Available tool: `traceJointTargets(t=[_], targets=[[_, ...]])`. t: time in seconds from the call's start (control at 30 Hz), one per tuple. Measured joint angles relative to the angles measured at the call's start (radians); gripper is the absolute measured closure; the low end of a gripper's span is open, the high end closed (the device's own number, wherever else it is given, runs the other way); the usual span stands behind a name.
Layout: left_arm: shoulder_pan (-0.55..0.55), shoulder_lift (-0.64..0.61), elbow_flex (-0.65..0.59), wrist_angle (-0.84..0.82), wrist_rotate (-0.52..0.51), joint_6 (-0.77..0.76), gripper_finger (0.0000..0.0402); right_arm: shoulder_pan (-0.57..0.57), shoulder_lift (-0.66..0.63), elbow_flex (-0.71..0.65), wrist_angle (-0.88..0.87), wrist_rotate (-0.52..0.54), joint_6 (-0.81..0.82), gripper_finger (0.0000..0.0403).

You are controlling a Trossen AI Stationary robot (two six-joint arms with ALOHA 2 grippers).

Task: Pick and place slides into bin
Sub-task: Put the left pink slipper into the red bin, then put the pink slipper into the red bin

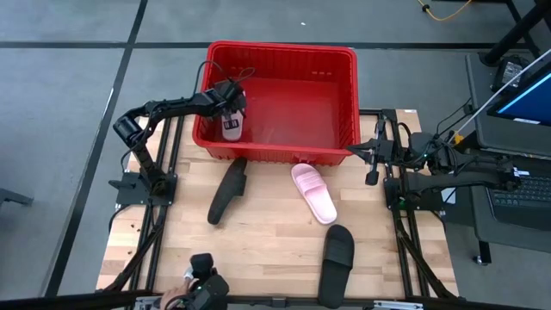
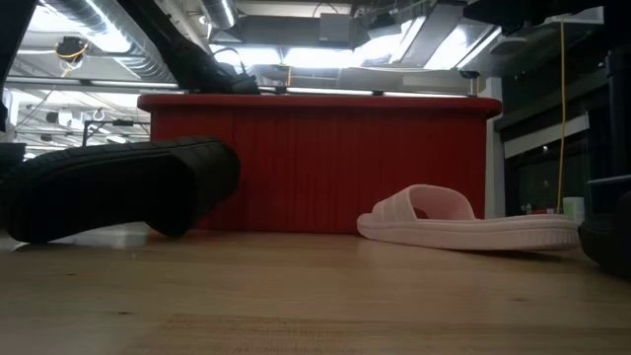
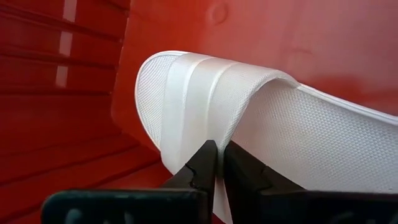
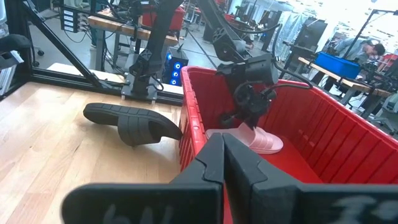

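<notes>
Reaching into the bin over its rim, the left gripper is seen with its jaws pinched on the strap edge of a pale pink slide, which sits inside the bin directly below the fingertips, near the wall on that arm's side. The grip is taken at the strap, probably because that raised band is the only thin edge the narrow jaws can clench; in the left wrist view the two dark fingers are pressed almost together on the strap's fold, with the footbed running away beyond them. Whether the sole is already resting on the bin floor cannot be told, so release is judged not yet done. The long axis of this held slide runs roughly across the bin's short side, but which end is the toe cannot be told. Outside the bin, well away from these jaws, a second pink slide and two black slides are left on the table, with long axes mostly toward the bin. The right gripper is parked beside the bin's near corner on its own side, jaws clenched on nothing.
</notes>
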Motion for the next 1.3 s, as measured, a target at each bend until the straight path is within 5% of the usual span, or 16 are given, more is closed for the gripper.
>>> traceJointTargets(t=[0.23,0.73,1.3], targets=[[0.0,0.0,0.0,-0.001,0.054,0.0,0.0345,0.0,0.0,0.0,0.0,0.0,-0.002,0.0397],[-0.01,-0.009,0.0,-0.035,-0.008,0.0,0.0297,0.0,0.0,0.0,-0.001,-0.001,-0.002,0.0397],[-0.054,-0.291,0.0,-0.154,0.045,-0.076,0.0294,0.0,0.0,0.0,-0.001,-0.002,-0.001,0.0397]])
